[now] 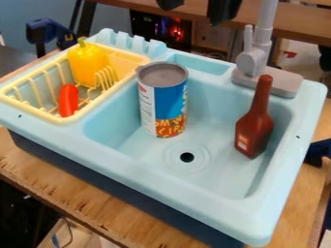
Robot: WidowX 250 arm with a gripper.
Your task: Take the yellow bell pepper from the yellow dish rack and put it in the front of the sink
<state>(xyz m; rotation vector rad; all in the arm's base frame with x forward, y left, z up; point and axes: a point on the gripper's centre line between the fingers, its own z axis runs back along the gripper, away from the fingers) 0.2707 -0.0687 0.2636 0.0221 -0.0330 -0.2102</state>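
- Hanging at the top edge, the black claw (196, 12) has its tips apart.
- A sideways knock could topple the tall, blue-labelled metal can (163, 104) standing in the pale-blue plastic sink (194, 181), or the brown bottle (254, 128).
- One can, one bottle; one yellow toy pepper (88, 63), one red toy vegetable (67, 100) in one yellow plastic basket (132, 57).

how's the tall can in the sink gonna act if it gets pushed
The can stands upright and is taller than it is wide, so a push near its top may tip it. Its round side could let it roll once down. Its straight, even wall suggests it will stay stiff.
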